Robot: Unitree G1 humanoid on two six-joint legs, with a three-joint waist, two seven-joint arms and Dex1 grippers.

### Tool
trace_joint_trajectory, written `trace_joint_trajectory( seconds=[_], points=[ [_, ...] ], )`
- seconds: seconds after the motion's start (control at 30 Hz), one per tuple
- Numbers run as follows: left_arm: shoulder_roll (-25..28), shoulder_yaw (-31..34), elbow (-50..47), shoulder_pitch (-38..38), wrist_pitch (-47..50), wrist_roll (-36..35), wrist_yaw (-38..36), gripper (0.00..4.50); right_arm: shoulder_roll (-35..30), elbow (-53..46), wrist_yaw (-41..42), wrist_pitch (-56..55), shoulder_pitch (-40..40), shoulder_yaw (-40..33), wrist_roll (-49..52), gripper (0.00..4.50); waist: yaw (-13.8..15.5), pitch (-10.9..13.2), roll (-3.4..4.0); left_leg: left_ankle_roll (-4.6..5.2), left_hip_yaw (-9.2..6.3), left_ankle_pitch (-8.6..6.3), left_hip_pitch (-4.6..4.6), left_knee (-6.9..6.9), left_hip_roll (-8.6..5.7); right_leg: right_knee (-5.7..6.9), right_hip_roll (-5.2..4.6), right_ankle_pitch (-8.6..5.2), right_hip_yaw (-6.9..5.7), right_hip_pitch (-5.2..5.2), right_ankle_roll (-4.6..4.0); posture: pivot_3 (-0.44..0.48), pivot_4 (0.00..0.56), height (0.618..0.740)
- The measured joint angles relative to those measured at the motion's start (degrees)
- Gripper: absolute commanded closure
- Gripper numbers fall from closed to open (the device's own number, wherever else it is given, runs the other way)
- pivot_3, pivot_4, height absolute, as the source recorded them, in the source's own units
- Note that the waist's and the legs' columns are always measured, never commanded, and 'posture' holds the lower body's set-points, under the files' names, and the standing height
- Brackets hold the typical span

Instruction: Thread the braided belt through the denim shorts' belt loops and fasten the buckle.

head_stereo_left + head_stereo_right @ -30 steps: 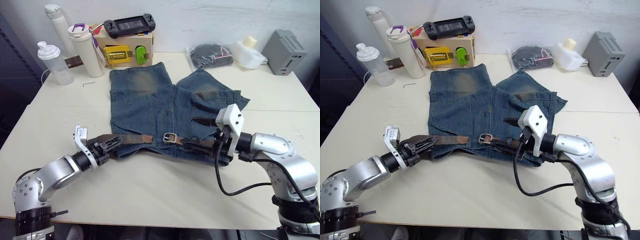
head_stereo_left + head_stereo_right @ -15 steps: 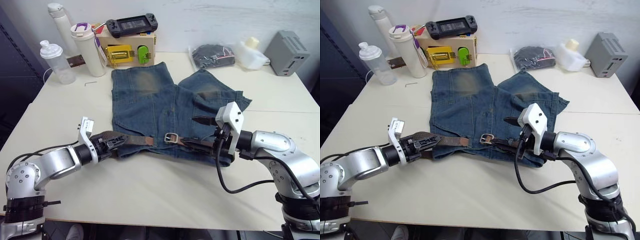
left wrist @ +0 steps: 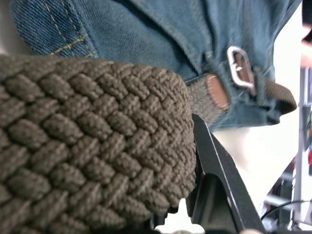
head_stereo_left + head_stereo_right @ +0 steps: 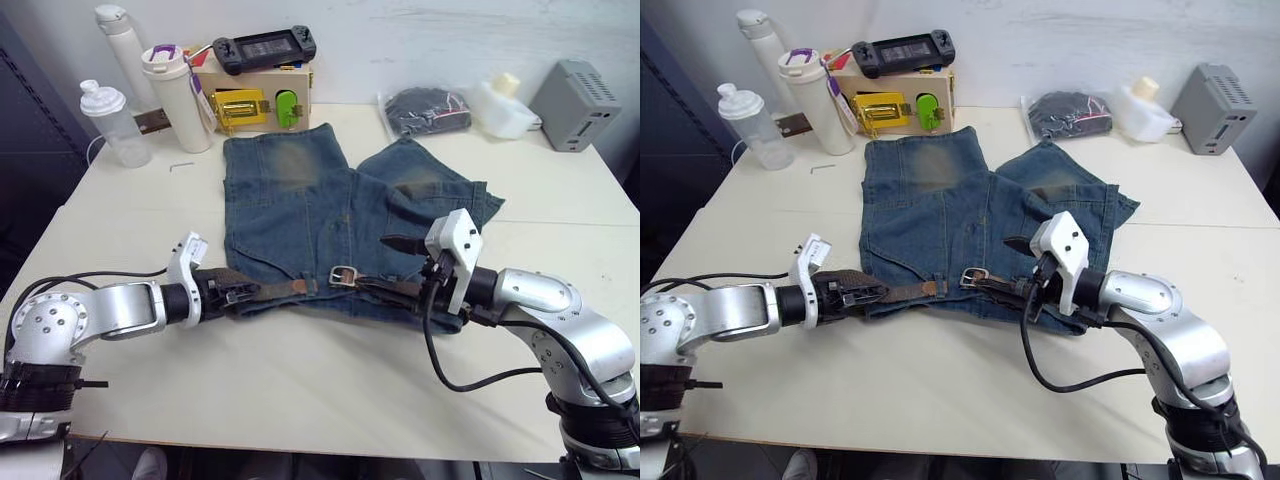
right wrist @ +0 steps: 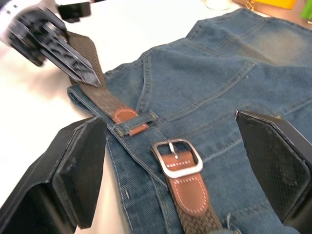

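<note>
While your left gripper (image 4: 232,294) is clamped on the tip end of the braided belt (image 4: 270,290), the strap runs away from its fingertips across the waistband of the denim shorts (image 4: 320,215), which lie flat on the table (image 4: 300,380). Your left wrist view has the woven strap pressed against one black finger (image 3: 214,165), with the buckle (image 5: 176,157) farther along the waistband beyond it. Your right gripper (image 5: 180,161) hangs with its jaws spread wide, one pad on each side of the buckle and neither touching it. Just past the buckle toward your left gripper, the belt's leather-tipped end (image 5: 127,116) sits at a belt loop (image 5: 134,127); whether it is through, you cannot tell. On the far side of the shorts from both grippers stand bottles (image 4: 170,85), a wooden latch box (image 4: 255,95) and a grey box (image 4: 570,90).
</note>
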Motion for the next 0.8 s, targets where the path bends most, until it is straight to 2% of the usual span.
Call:
trace_joint_trajectory(
  seconds=[0.2,0.43,0.53,0.63,0.8],
  points=[
    [-2.6,-8.6,1.7,-8.4,-1.3,21.6,-21.1,4.5,0.0,-1.2,-2.0,0.0,2.6,1.0,-0.4,0.03,-0.2,0.0,-0.02,0.0,0.01,0.0,-0.02,-0.07,-0.03,0.0,-0.01,0.0,-0.02,-0.04,0.0,0.0,0.15,0.74],
    [-2.7,-17.3,-0.9,-9.6,-10.9,43.4,-43.3,4.5,-0.7,-1.6,-3.4,-1.2,4.9,2.1,-3.0,0.03,-0.2,0.1,0.02,-0.02,0.05,0.02,-0.02,-0.14,0.01,-0.03,0.0,0.0,-0.02,-0.08,0.0,0.0,0.15,0.74],
    [-3.4,-19.5,-1.1,-9.2,-17.1,51.3,-49.0,4.5,-2.0,-1.7,-3.6,-5.0,5.4,5.2,-7.8,0.03,-0.2,0.1,0.02,-0.01,0.05,0.02,-0.04,-0.13,0.01,-0.08,-0.01,0.0,-0.02,-0.06,0.0,0.0,0.15,0.74],
    [-5.9,-20.4,-0.8,-8.6,-22.5,58.1,-52.4,4.5,-5.3,0.0,-4.4,-16.5,5.4,10.4,-19.4,0.03,0.2,0.1,0.01,0.01,0.01,0.02,-0.15,0.0,-0.03,-0.1,-0.01,0.0,-0.03,-0.08,0.0,0.0,0.15,0.74],
    [-8.6,-19.2,-0.5,-8.0,-23.8,62.5,-55.1,4.5,-8.1,6.4,-5.5,-35.1,3.4,16.6,-35.3,0.03,-0.1,0.1,-0.01,0.01,0.02,0.02,-0.17,0.05,-0.03,-0.02,0.0,0.0,-0.04,-0.11,0.01,0.0,0.15,0.74]
  ],
)
